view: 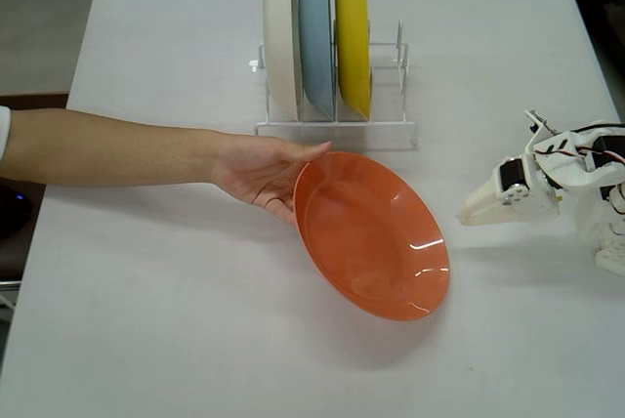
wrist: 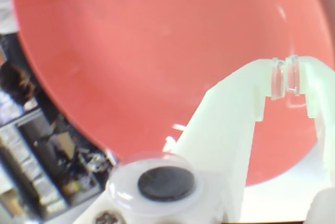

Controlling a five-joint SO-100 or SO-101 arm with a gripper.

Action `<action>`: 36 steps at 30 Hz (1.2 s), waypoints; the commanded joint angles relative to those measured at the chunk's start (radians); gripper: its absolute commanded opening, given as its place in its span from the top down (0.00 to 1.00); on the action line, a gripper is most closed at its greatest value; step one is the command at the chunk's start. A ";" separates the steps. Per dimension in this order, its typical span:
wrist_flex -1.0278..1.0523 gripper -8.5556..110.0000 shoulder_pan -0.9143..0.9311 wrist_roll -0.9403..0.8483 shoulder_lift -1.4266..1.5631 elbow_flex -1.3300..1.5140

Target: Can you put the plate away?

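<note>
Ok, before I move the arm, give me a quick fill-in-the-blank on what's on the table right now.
1. The plate held up by a person's hand is ____ in colour.
2. The rack holds ____ upright plates.
3. In the rack, the pale blue plate stands between the white plate and the ____ one.
4. In the fixed view, the gripper sits to the plate's ____.

Missing words: orange; three; yellow; right

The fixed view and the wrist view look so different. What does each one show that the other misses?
Only the fixed view shows a person's hand propping up the tilted orange plate, the white dish rack holding a cream plate, a pale blue plate and a yellow plate, and the white table.

Only the wrist view shows the gripper close up, its clear fingertips nearly touching, and dark clutter at the left edge.

Both show the orange plate and the gripper.
</note>
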 commanded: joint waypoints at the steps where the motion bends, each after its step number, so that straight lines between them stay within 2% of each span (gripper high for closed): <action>1: 0.012 0.93 0.021 -0.014 -0.018 -0.155; 10: -0.015 0.93 0.077 -0.077 -0.431 -0.614; 18: -0.324 0.93 0.066 -0.092 -0.744 -0.762; 26: -0.227 0.93 0.061 -0.175 -1.081 -1.026; 36: -0.183 0.93 0.011 -0.184 -1.384 -1.336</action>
